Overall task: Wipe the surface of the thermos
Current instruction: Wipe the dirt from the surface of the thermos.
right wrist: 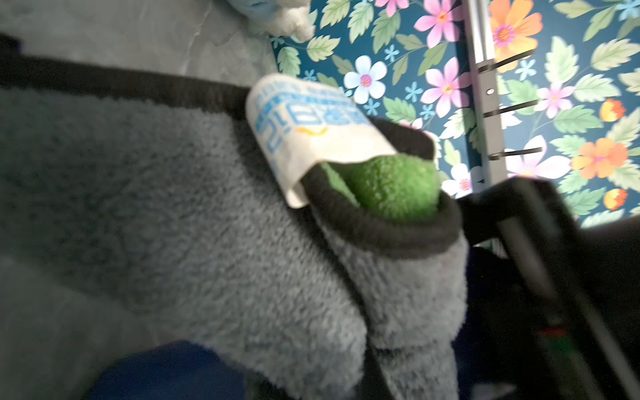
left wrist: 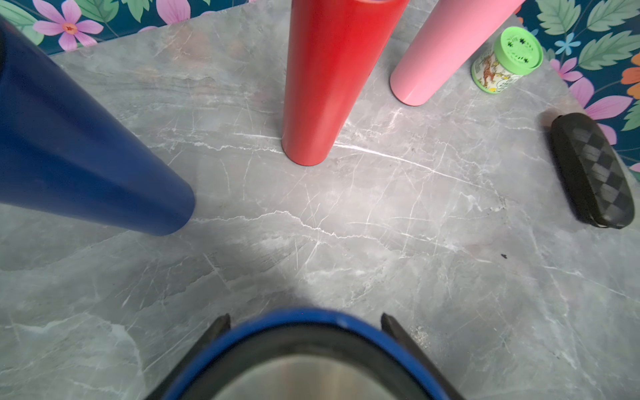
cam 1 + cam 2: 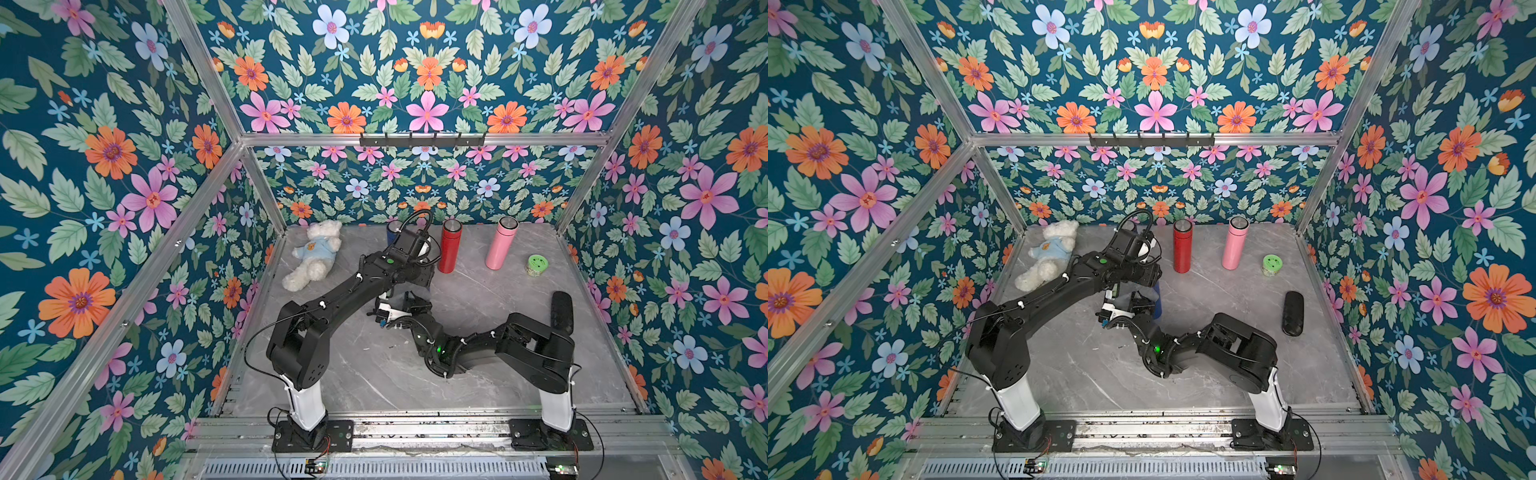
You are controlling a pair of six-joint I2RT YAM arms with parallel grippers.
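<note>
Left hand (image 2: 304,318) clasps the upright blue thermos (image 3: 1157,301) at its top. Right hand (image 3: 1136,302), pinching the grey cloth (image 1: 207,242), sits beside the thermos's wall (strokes should run lengthwise).

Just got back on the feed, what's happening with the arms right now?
The left tool grips a blue thermos by its top, holding it upright near the table's middle. The right tool is shut on a grey cloth and holds it against the thermos's side, so wiping looks under way. A red thermos and a pink thermos stand apart at the back.
</note>
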